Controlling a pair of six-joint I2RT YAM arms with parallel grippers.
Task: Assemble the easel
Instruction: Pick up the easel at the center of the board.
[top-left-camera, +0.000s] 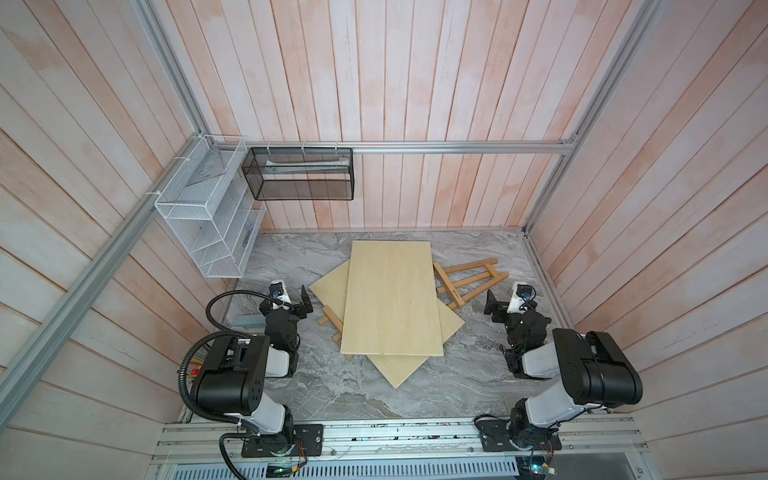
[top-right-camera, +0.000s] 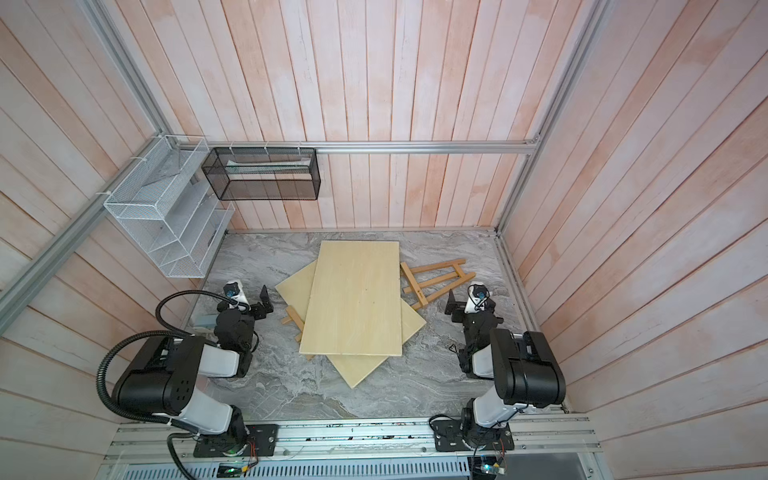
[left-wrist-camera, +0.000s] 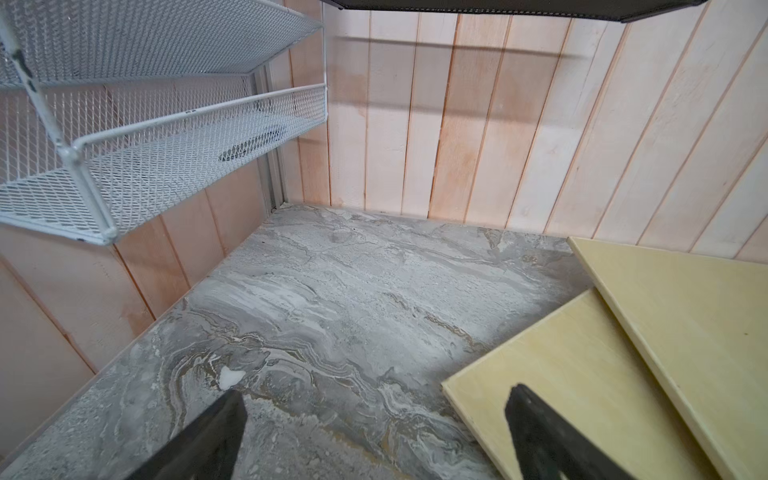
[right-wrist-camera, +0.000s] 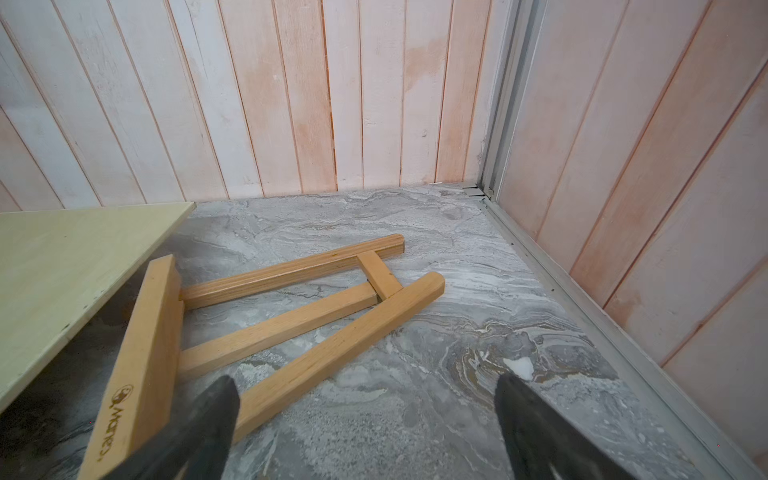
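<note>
Overhead arrangement of parts on a grey marbled table (top-left-camera: 457, 386). Two pale flat boards lie stacked at centre frame in both top views: the upper board (top-left-camera: 392, 299) runs lengthwise toward the back wall, while the lower board (top-left-camera: 409, 368) lies skewed beneath it, its corners showing at centre left and at lower centre.

A small wooden easel (top-left-camera: 469, 282) lies flat on the table just right of the upper board. Its wide cross bar (right-wrist-camera: 141, 353), which carries a printed mark, sits beside the board's right edge, and its narrow end points toward the right wall. Whether the bar touches the board cannot be told.

A second wooden frame (top-left-camera: 330, 319) sticks out from under the boards' left edge and is mostly hidden.

The left gripper (left-wrist-camera: 374, 415) sits at centre left of the top views, near the lower board's corner. Its jaws stand wide apart with nothing between them.

The right gripper (right-wrist-camera: 365, 399) sits at centre right, near the easel's narrow end. Its jaws also stand wide apart and hold nothing.

A white wire shelf (top-left-camera: 208, 232) hangs on the left wall, and a black mesh basket (top-left-camera: 299, 174) hangs from the rail at upper left.
</note>
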